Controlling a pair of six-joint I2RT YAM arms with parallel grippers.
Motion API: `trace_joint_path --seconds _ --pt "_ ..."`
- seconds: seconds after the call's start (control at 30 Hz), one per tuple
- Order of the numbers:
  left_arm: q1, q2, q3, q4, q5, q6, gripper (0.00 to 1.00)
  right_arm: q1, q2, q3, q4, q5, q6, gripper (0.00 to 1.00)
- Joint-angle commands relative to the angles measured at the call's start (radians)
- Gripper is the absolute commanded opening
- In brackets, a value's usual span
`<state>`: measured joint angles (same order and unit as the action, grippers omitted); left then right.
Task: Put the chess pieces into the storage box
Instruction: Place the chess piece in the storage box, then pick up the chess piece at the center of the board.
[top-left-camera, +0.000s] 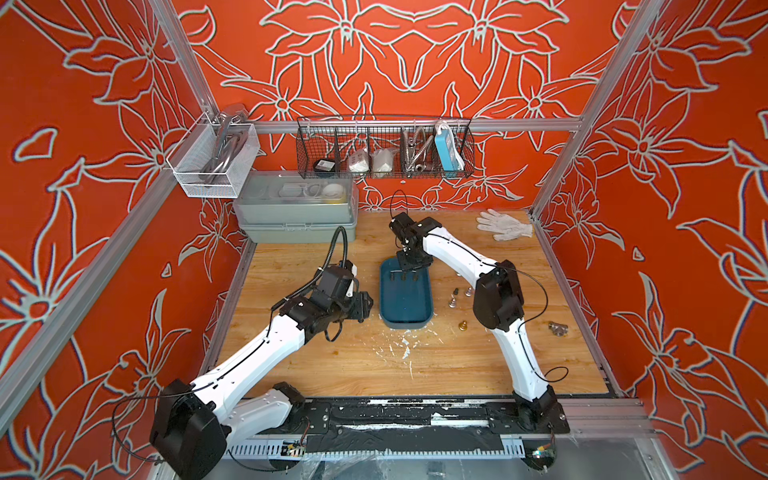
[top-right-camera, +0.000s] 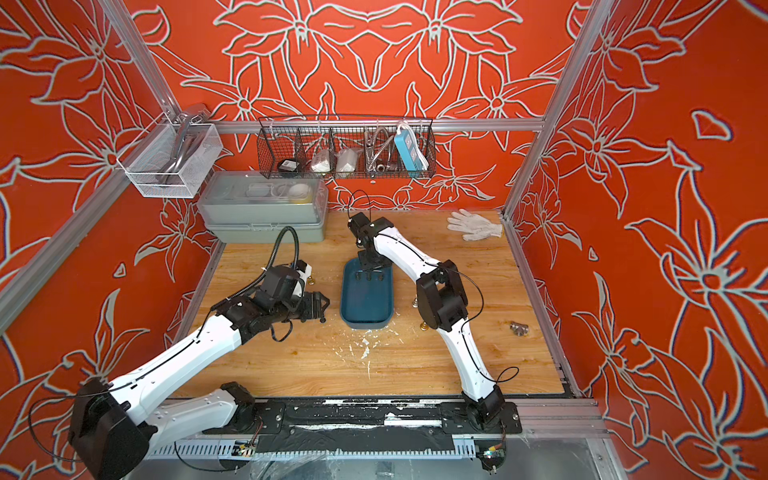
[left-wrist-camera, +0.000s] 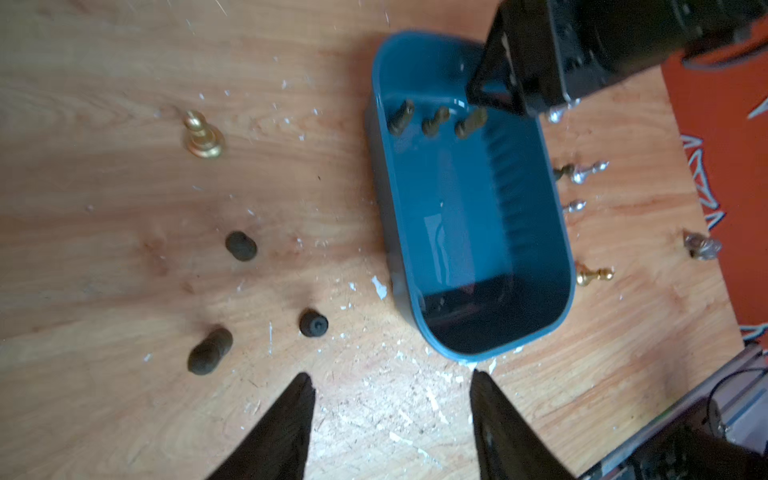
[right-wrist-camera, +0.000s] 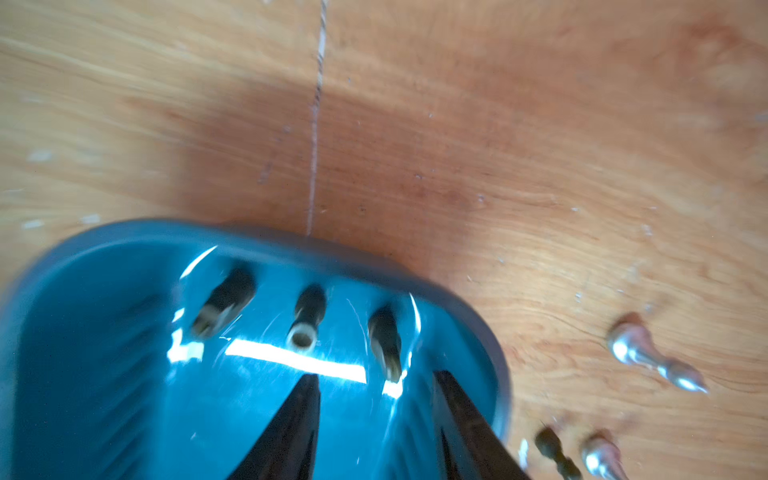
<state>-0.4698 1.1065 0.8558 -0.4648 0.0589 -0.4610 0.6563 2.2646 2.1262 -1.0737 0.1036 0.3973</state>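
The storage box (top-left-camera: 405, 307) is mid-table on the wood (top-left-camera: 478, 365), long walls running away from me, well apart from every table edge. My right gripper (top-left-camera: 409, 266) hangs over its far end. The right wrist view is blurred, but I see the jaws parted with only blue floor in the gap, so nothing is held. Three black pieces (right-wrist-camera: 307, 316) stand in a row by the far wall.

My left gripper (top-left-camera: 365, 305) sits just beside the box's left wall, jaws spread and empty.

The widest bare stretch lies between the box's near end and the front rail, flecked with white scuffs (top-left-camera: 405, 349). It's tighter on the right: three silver pieces (top-left-camera: 453, 301), a dark piece (top-left-camera: 456, 291) and a gold piece (top-left-camera: 462, 326) stand between the box wall and my right elbow.

The left wrist view gives me what both top views lose under the left arm: three loose black pieces (left-wrist-camera: 241, 246) and a second gold piece (left-wrist-camera: 201, 135) left of the box. Only the top views show the white glove (top-left-camera: 505, 225) at the far right corner and the grey case (top-left-camera: 297, 208) at the far left.
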Motion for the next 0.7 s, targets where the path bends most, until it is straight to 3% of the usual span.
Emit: trace_joint_path --seconds 0.0,0.1,0.23,0.33,0.4,0.53,0.67 --pt "0.078 0.037 0.106 -0.044 0.038 0.001 0.59 0.006 -0.196 -0.097 0.048 -0.032 -0.028 0.49" --pt "0.128 0.101 0.209 -0.100 -0.013 0.005 0.63 0.006 -0.400 -0.346 0.253 -0.046 -0.042 0.51" --pt "0.211 0.242 0.348 -0.198 -0.053 -0.002 0.64 0.009 -0.718 -0.806 0.695 -0.148 -0.067 0.56" --pt "0.257 0.355 0.432 -0.274 -0.042 0.012 0.63 0.009 -0.879 -1.059 0.909 -0.234 -0.089 0.60" --pt "0.272 0.408 0.451 -0.288 -0.079 0.021 0.62 0.011 -0.952 -1.173 0.980 -0.243 -0.097 0.62" --pt "0.283 0.494 0.478 -0.307 -0.049 0.038 0.56 0.016 -1.059 -1.332 1.084 -0.299 -0.130 0.62" --pt "0.238 0.505 0.459 -0.329 -0.059 0.055 0.54 0.022 -1.117 -1.432 1.169 -0.317 -0.175 0.62"
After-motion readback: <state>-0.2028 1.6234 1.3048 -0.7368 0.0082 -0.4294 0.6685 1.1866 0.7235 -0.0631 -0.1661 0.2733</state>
